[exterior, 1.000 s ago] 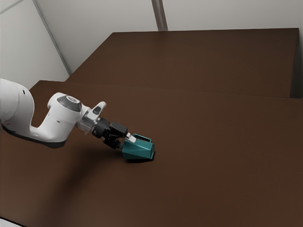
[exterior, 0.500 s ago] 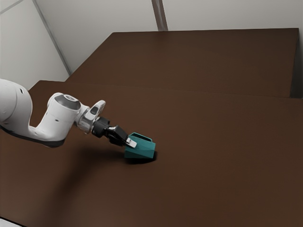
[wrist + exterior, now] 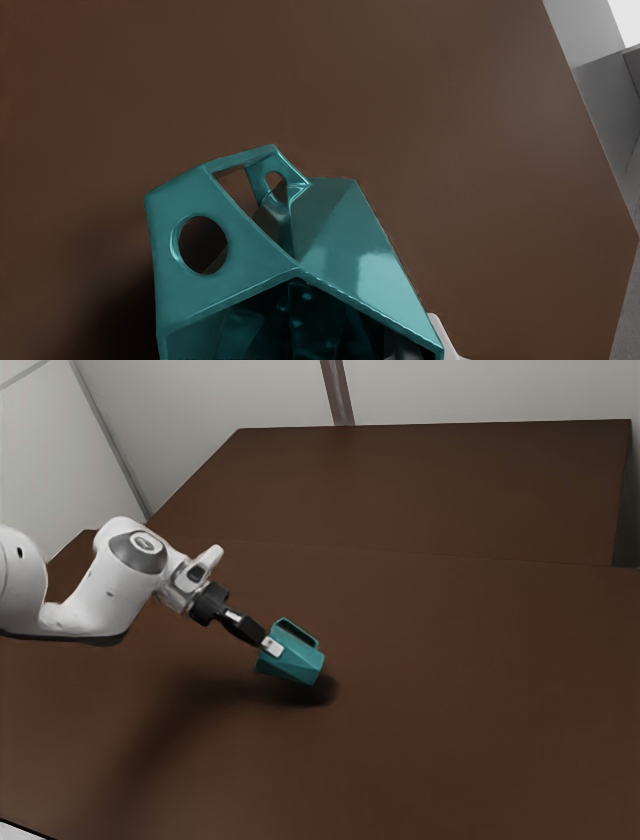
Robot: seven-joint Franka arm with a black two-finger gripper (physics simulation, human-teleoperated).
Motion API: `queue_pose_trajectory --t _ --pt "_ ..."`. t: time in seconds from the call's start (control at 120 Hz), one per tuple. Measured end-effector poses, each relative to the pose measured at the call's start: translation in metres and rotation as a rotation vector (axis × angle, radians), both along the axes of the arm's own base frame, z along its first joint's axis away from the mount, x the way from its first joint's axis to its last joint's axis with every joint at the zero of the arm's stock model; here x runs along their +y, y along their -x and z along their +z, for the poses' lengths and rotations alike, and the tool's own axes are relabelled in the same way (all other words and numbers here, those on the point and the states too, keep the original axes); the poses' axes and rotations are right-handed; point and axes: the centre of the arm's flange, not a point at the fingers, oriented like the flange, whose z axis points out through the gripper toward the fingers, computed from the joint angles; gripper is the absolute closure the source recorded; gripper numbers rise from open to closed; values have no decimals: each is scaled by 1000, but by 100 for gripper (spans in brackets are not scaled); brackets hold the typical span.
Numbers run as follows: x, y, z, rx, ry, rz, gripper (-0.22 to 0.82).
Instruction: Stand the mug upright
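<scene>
So the dark brown tabletop (image 3: 450, 690) hasn't changed, but the white Franka arm (image 3: 110, 595) sure has: the bend before its wrist rides higher than half a second ago, and its upper link has pulled back toward the exterior view's left. The black two-finger gripper (image 3: 271, 647) is angled down at the near part of the table, left of centre in that view.

The faceted teal mug (image 3: 297, 661) is the big news. A second ago it was lying on its side; now it hangs tipped over the table, base end dipping to the exterior view's right, mouth toward the gripper. Its shadow (image 3: 318, 691) pokes out beyond the base, so I'd say it's off the surface. Not upright yet, but it's turning the right way imo. Looks like more of the same rotation, then an easy lowering onto the base.

The boxy handle (image 3: 192, 195) sits on the upper, far side now. The claw is pinching the mug's wall near the rim, one finger (image 3: 443, 339) outside, the other inside. A hold that close to the edge could let it swing, so slow is smart.
</scene>
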Motion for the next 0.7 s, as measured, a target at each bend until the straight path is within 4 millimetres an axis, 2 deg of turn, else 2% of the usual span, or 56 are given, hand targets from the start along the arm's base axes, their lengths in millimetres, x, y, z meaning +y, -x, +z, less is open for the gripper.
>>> queue_pose_trajectory --t 0.108,0.242,0.333,0.525,0.7 --pt "-6 2 24 -50 -209 -85 78" --pt "-14 2 40 -86 -475 -158 78" --pt "-20 1 50 -107 -597 -162 78" --pt "-27 6 39 -87 -739 -124 78" --pt "-27 7 33 -58 -792 -59 79"
